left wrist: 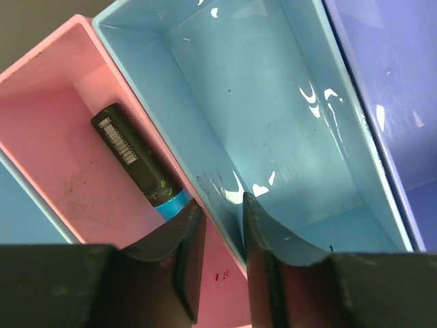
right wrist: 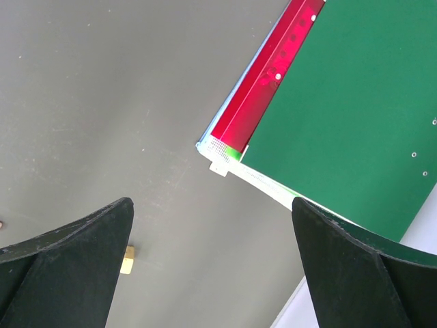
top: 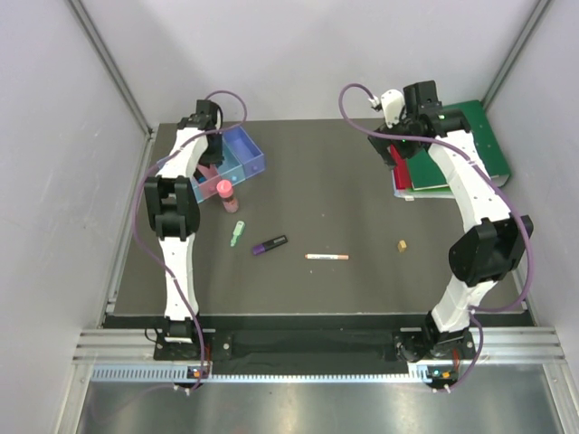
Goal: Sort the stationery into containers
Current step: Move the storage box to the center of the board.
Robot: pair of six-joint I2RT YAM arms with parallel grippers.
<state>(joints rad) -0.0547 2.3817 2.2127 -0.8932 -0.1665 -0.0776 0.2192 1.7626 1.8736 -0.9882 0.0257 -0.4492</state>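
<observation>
The containers (top: 242, 149) stand at the back left as a joined row. In the left wrist view a dark marker (left wrist: 136, 158) lies in the pink bin (left wrist: 61, 150), beside a light blue bin (left wrist: 287, 137) and the violet-blue bin (left wrist: 396, 68). My left gripper (left wrist: 224, 205) hangs over the pink-blue wall, jaws a narrow gap apart and empty; it also shows in the top view (top: 210, 163). A pink-capped bottle (top: 225, 193), green marker (top: 237, 233), purple-black highlighter (top: 270, 244), white-orange pen (top: 327, 257) and tan nub (top: 402, 244) lie on the table. My right gripper (top: 398, 155) is wide open and empty (right wrist: 212, 201) above the table, the nub (right wrist: 127, 260) by its left finger. The blue-white pen is out of view.
A green binder (top: 470, 136) lies at the back right on a red folder (top: 401, 172) and papers; their corner shows in the right wrist view, binder (right wrist: 355, 102) over folder (right wrist: 273, 68). White walls close in the table on three sides.
</observation>
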